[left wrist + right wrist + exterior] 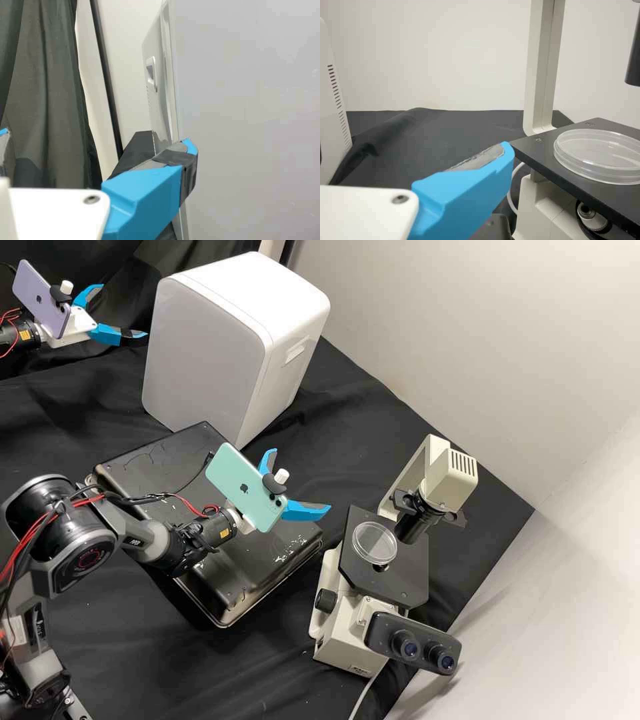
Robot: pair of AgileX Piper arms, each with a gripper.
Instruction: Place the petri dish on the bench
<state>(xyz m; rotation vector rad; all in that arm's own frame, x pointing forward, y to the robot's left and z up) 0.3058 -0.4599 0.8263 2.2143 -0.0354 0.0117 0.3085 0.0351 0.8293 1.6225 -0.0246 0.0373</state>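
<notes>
The petri dish (375, 541) lay on the black stage (407, 580) of the microscope (347, 630), at lower right of the high view. The right gripper (300, 481) hung near its left, fingers spread wide and empty. The left gripper (122, 311), at upper left beside the white box (227, 340), also had its fingers spread and held nothing.

Clear glossy plastic petri dish (375, 543)

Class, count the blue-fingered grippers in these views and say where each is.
2. The left gripper hangs at the back beside the white box; the right gripper is over the dark tray, near the petri dish on the microscope.
</notes>
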